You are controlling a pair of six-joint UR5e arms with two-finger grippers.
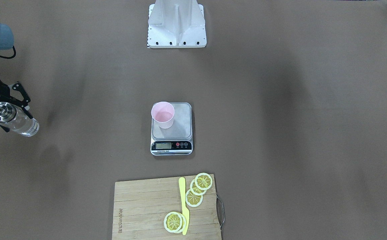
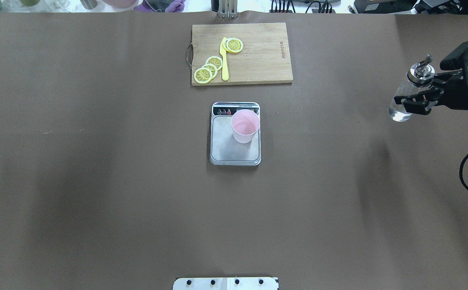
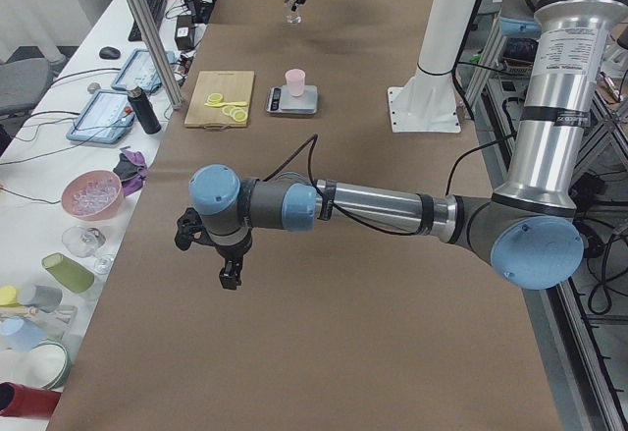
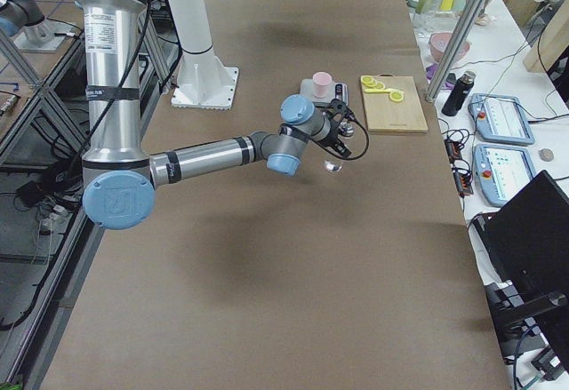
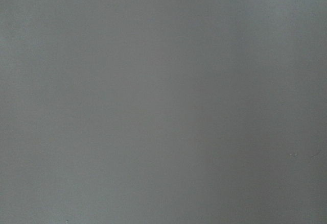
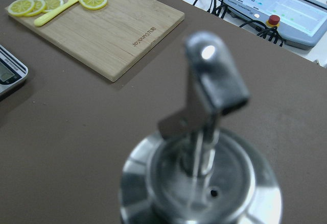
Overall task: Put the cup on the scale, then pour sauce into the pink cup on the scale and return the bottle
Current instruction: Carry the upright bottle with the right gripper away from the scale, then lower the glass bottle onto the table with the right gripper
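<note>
The right fingers [image 2: 419, 105] grip the bottle [image 2: 399, 108] above the worktop, well apart from the scale [image 2: 229, 151]. The cup [image 2: 245, 128] stands on the scale. The left fingers [image 3: 229, 276] are open.

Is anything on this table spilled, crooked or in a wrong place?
Nothing is spilled or broken. One small oddity: the cup stands off centre on the scale, towards one side of the platform, not in the middle. The bottle is held in the right gripper, off to the side.
</note>
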